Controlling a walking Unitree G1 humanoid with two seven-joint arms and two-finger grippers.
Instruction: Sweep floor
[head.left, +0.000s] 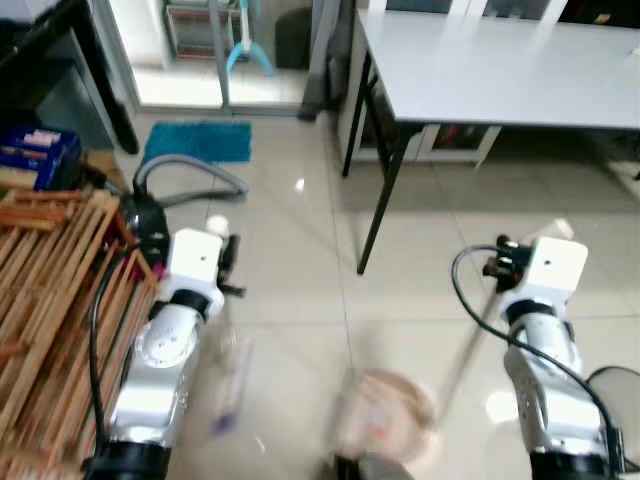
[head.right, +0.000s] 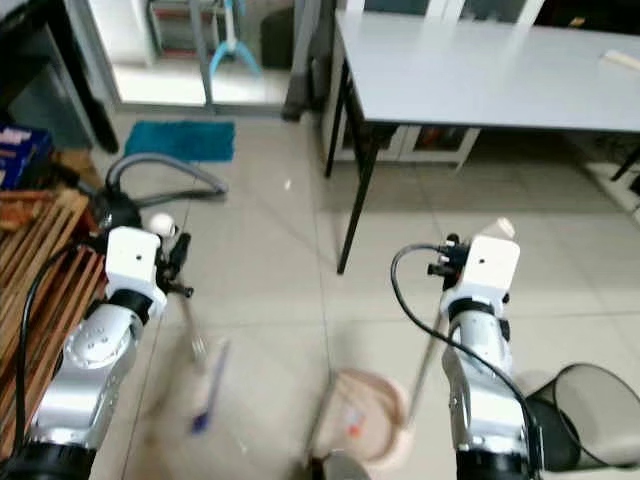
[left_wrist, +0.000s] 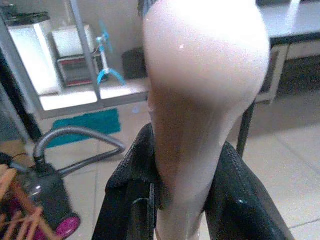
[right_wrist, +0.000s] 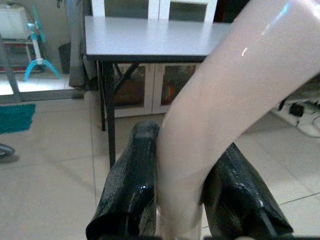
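A grey bench (head.left: 500, 70) on black legs stands over the pale tiled floor (head.left: 300, 270) at the far right, with white glass-fronted cabinets (right_wrist: 150, 85) behind it. A teal mat (head.left: 197, 141) lies by the far doorway. Near it a vacuum cleaner (head.left: 148, 218) rests with its grey hose (head.left: 190, 175) curving across the tiles. Just beside it, at the left, a slatted wooden rack (head.left: 50, 280) lies, with blue boxes (head.left: 38, 155) beyond. A black mesh bin (head.right: 590, 415) sits at the near right.
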